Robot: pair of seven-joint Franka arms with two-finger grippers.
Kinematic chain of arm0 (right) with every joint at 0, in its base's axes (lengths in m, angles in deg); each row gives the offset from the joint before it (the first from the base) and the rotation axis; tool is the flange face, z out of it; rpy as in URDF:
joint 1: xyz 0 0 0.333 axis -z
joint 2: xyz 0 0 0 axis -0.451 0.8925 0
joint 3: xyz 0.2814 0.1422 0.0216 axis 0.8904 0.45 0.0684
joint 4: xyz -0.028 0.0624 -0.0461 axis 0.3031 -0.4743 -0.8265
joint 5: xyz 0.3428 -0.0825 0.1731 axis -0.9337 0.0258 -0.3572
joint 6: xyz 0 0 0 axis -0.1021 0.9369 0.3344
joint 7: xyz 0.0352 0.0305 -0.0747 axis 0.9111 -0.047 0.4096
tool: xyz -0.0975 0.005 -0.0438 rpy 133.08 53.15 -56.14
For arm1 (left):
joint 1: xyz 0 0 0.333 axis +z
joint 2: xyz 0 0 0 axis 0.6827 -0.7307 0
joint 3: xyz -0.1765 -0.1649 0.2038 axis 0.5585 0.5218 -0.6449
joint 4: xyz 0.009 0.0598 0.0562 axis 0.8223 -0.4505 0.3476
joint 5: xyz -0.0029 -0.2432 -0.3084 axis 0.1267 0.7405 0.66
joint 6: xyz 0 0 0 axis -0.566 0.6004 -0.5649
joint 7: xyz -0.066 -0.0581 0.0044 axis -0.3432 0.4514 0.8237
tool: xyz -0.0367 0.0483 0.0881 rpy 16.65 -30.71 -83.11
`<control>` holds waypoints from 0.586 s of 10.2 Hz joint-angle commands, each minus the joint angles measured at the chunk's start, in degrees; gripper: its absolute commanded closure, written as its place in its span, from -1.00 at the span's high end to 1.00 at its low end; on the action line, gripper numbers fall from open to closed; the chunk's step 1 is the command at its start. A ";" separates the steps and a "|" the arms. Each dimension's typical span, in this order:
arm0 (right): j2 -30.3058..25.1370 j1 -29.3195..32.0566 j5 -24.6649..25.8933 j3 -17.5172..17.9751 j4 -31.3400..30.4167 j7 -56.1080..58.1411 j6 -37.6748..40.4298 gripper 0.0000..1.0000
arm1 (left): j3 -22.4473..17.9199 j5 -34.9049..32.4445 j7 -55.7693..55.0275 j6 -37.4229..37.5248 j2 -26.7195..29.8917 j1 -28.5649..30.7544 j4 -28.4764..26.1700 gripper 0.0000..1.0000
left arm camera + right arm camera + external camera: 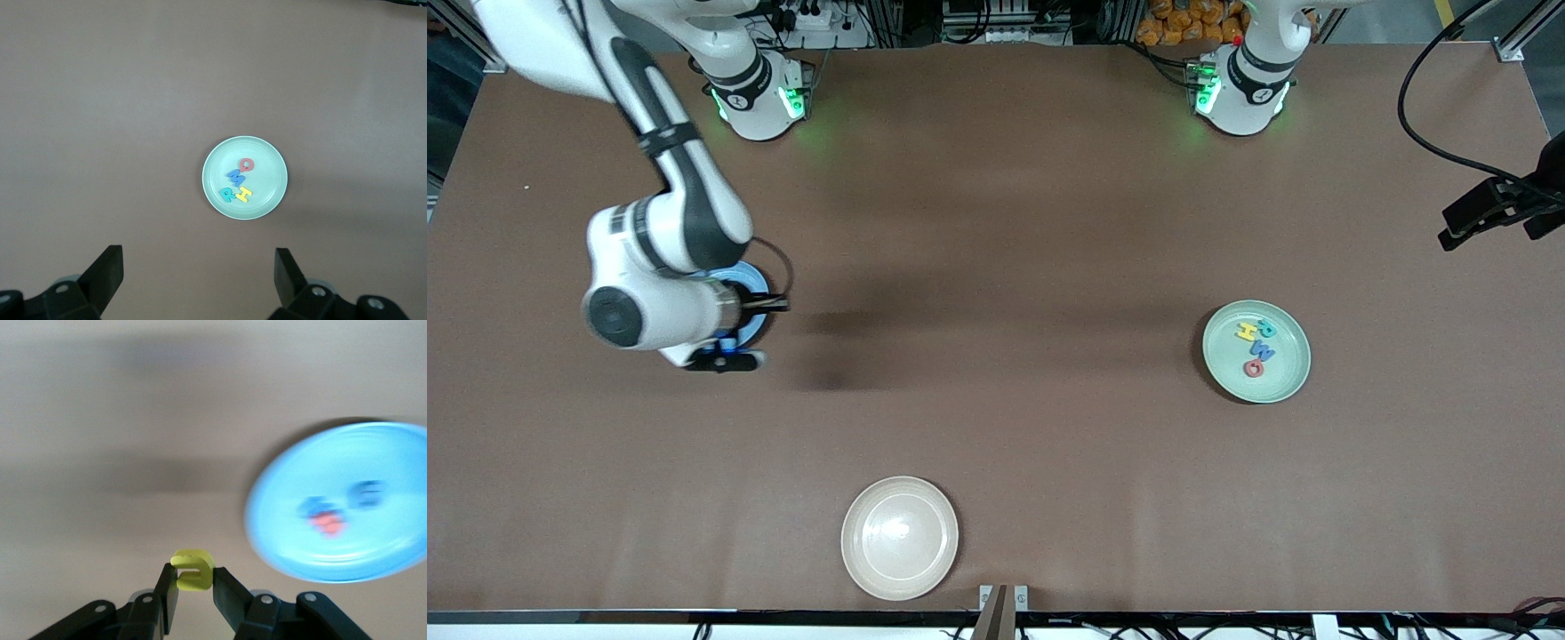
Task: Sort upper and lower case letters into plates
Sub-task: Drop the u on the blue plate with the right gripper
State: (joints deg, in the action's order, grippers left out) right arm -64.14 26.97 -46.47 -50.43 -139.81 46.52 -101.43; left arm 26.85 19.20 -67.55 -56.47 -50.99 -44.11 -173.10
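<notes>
My right gripper (193,579) is shut on a yellow letter u (193,571) and hangs in the air close by the sky blue plate (373,547). That plate holds a red letter (328,523), a blue letter (311,507) and a dark blue letter (367,493). In the front view the right arm's hand (685,311) covers most of the sky blue plate (758,283). The mint green plate (1285,378) carries yellow H (1245,332), teal R (1267,329), blue W (1264,349) and red Q (1254,367). My left gripper (198,260) waits open high above the mint green plate (267,167).
A cream-white plate (938,498) lies near the table's front edge, with nothing on it. The black thing with a cable (1414,124) at the left arm's end of the table is my left gripper, in the air. Brown tabletop lies between the plates.
</notes>
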 commanded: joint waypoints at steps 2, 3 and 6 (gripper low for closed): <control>0.64 -0.34 4.57 -6.12 -3.51 4.91 -2.37 -1.00 | 0.90 3.41 0.74 1.85 0.88 3.50 0.01 1.00; 1.17 -0.25 6.42 -6.13 -4.83 4.74 -4.39 -1.00 | 1.69 3.50 1.01 1.93 0.88 4.47 0.01 1.00; 2.66 0.19 6.44 -6.48 -4.85 4.74 -4.60 -0.06 | 1.87 3.32 1.10 1.94 0.88 4.57 0.09 1.00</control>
State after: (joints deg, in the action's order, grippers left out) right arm -61.64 27.02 -41.18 -56.67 -144.79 51.60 -106.04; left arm 27.95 21.09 -67.55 -55.53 -50.87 -40.53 -173.10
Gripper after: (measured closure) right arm 0.700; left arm 0.000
